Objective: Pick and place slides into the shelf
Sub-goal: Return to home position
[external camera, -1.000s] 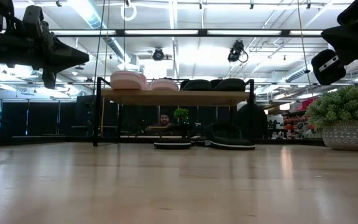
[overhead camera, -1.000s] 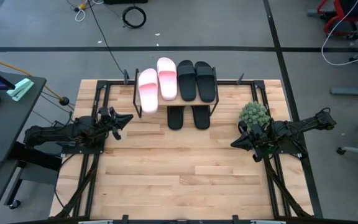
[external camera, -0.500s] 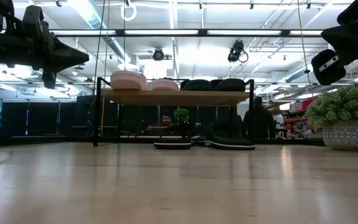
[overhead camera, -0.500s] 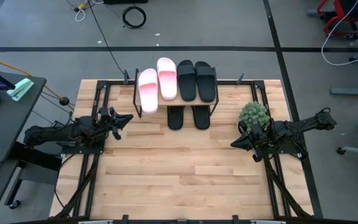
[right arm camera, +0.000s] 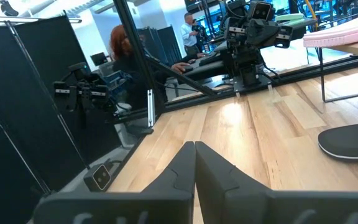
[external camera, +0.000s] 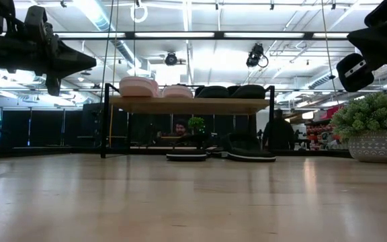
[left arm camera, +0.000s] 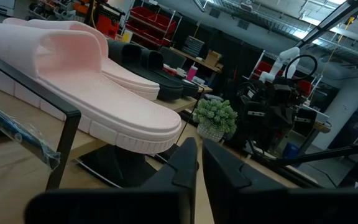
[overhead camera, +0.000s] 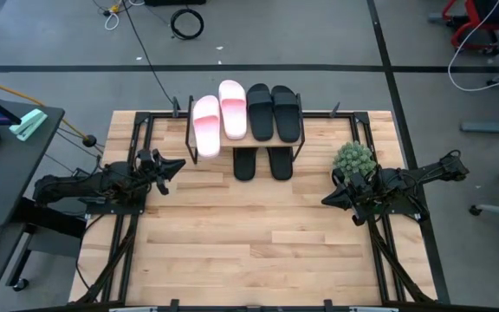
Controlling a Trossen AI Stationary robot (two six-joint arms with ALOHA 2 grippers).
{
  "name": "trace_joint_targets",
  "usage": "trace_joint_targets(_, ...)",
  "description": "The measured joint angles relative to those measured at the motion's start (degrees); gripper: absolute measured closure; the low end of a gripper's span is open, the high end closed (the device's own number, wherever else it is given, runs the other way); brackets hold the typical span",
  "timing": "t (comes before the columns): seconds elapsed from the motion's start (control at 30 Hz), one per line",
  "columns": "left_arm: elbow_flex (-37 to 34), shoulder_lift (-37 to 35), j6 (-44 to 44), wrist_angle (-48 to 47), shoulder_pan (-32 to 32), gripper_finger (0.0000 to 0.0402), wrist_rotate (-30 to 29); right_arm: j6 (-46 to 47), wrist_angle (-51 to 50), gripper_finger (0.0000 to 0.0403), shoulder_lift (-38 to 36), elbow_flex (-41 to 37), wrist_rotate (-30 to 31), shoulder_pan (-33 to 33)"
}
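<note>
The shelf (overhead camera: 299, 144) stands at the table's far middle. On its wood top (external camera: 190, 105) lie two pale pink slides (overhead camera: 206, 126) (overhead camera: 232, 107) and two black slides (overhead camera: 260, 111) (overhead camera: 287, 113). Two more black slides (overhead camera: 244, 164) (overhead camera: 279, 162) rest sole-down under it, on the tabletop (external camera: 187, 156) (external camera: 250, 155). My left gripper (overhead camera: 180, 163) hovers shut, left of the shelf; its wrist view shows a pink slide (left arm camera: 92, 93) close ahead. My right gripper (overhead camera: 325, 200) hovers shut, right of the shelf, near the plant.
A small green potted plant (overhead camera: 353, 158) stands on the table right of the shelf, close to my right arm. Bare wooden tabletop (overhead camera: 249, 234) stretches across the near half. Black frame rails (overhead camera: 132, 234) run along both table sides. People show in the room behind.
</note>
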Motion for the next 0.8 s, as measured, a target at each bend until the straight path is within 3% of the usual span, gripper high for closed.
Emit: trace_joint_targets(0.8, 0.0, 0.0, 0.0, 0.0, 0.0, 0.0372, 0.0, 0.0, 0.0, 0.0389, 0.0, 0.0, 0.0, 0.0)
